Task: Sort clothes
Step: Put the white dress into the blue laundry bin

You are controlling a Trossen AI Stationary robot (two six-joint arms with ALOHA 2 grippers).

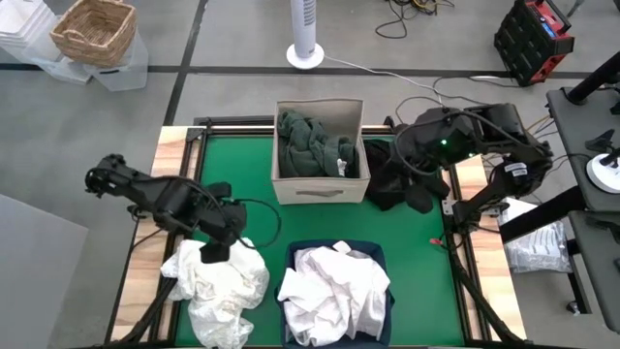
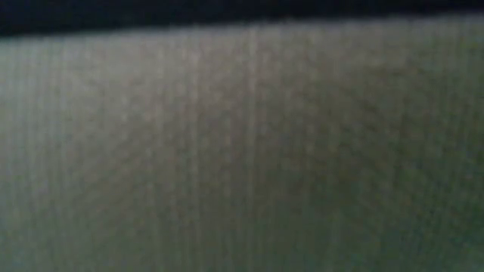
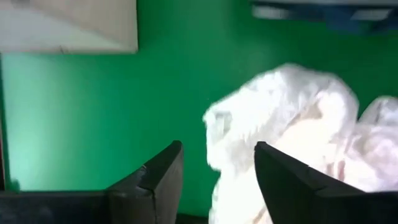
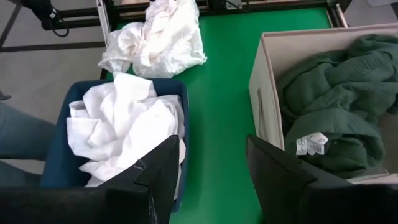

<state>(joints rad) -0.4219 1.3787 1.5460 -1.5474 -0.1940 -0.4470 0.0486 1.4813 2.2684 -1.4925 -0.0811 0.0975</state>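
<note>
A crumpled white garment [image 1: 221, 283] lies on the green mat at the table's near left. My left gripper [image 1: 215, 250] is over its far edge and open; in the left wrist view the white garment [image 3: 286, 130] reaches in between the fingers of the gripper [image 3: 217, 146]. My right gripper [image 1: 407, 145] is raised at the far right, open and holding nothing [image 4: 211, 140]. Black clothes [image 1: 395, 182] lie heaped on the mat below it. Olive green clothes [image 1: 315, 143] fill the beige box, and white clothes [image 1: 334, 286] fill the navy bin. My left gripper comes at the white garment's far edge [image 3: 217, 124] from above, slanting down. Whether the fingers touch the cloth, I cannot tell.
The beige box [image 1: 320, 190] stands at the mat's far middle and the navy bin [image 1: 291, 254] at its near middle, with bare green mat [image 1: 228, 160] to the left between them. The low view is filled by a blurred grey surface [image 2: 242, 151] close to the lens.
</note>
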